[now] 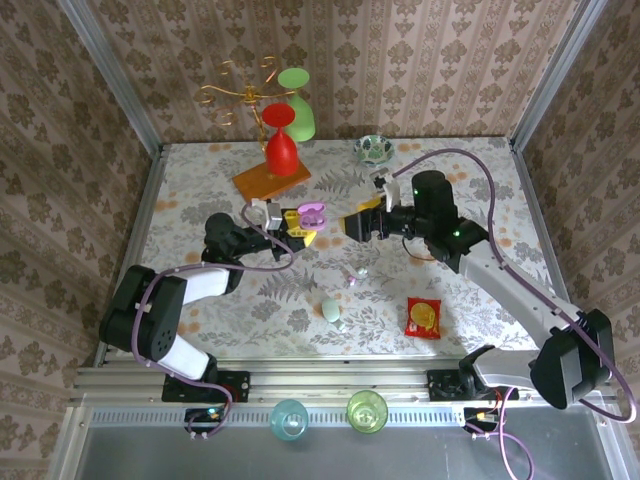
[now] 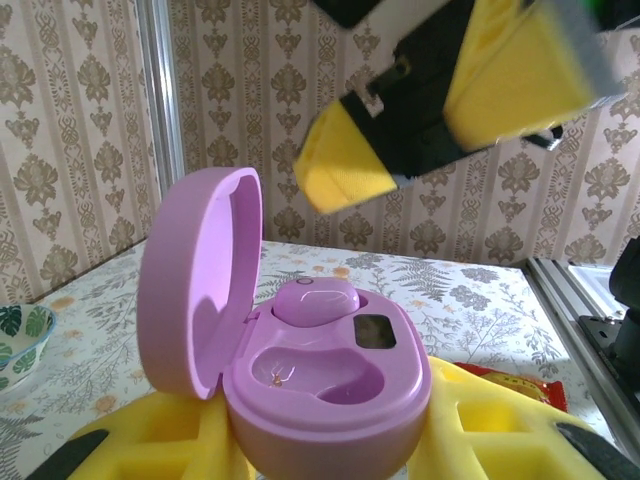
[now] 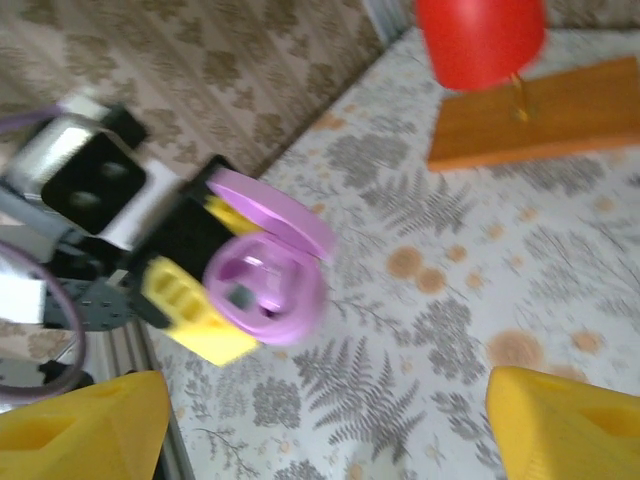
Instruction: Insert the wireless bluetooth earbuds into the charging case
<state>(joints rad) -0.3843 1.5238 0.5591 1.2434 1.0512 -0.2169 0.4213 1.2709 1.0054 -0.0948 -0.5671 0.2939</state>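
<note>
Left hand (image 1: 303, 226): closed on the lilac case (image 2: 330, 400), one yellow finger (image 2: 150, 440) on each side of the base. The case is held off the surface (image 1: 450, 170), left of centre in the top view.

Case: lid (image 2: 190, 280) swung open and standing up on the left in the left wrist view. One lilac bud (image 2: 315, 300) sits in the far well, beside a small dark window. The near well (image 2: 320, 375) is empty, with a small metal contact at the bottom.

Right hand (image 1: 358, 215): open, nothing between the fingers. It hangs just to the right of the case in the top view, apart from it, and its yellow pads show above the case in the left wrist view. In the right wrist view the open case shows between the left hand's fingers, blurred.

Loose buds (image 1: 355, 277): two small pastel pieces lying together on the surface, near the centre, below both hands. I cannot tell their colours for certain.

Also on the surface: a mint pebble (image 1: 331, 310) nearer the arms, and a red packet (image 1: 423, 317) to its right.
</note>
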